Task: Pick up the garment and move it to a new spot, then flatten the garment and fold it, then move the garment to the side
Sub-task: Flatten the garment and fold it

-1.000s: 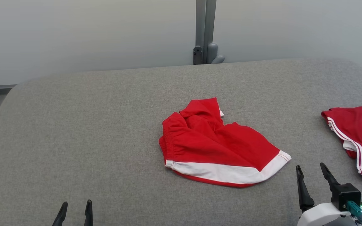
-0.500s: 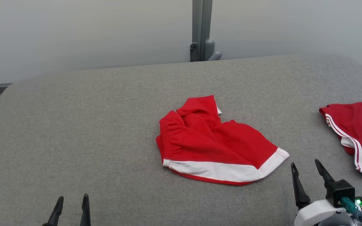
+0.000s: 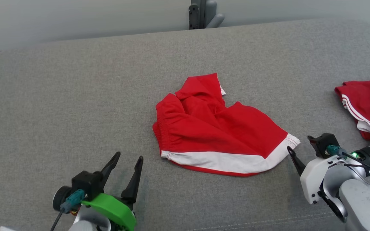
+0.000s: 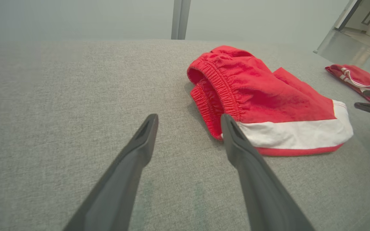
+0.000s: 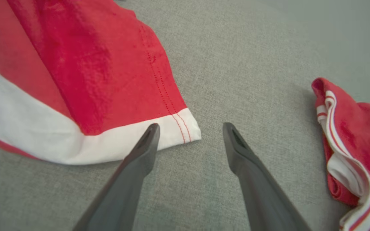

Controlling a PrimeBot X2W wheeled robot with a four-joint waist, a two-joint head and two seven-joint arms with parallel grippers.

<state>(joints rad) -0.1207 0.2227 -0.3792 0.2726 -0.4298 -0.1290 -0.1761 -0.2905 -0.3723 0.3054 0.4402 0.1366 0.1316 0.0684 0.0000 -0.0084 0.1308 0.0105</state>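
Beside the shorts (image 3: 217, 128): both arms had closed in over the last second. The heap itself lay crumpled as before, and only the view had dipped.
Left gripper (image 3: 129, 156): it had come forward to just short of the shorts' waistband (image 4: 217, 86), jaws spread wide and holding nothing.
Right gripper (image 5: 190, 125): it had swung in on the shorts' hem corner (image 5: 172, 131), jaws wide and empty. One finger sat over the white band, the other beyond it. I couldn't tell whether it touched.
Second garment (image 3: 368, 102): it lay well right of the shorts, left alone.
Meaning: to my eye they were lining up for the first pick-up. Nothing was lifted yet, with flattening and folding still to come.
Risk: the right jaws straddled only the corner's tip, so a thin pinch might have slipped.
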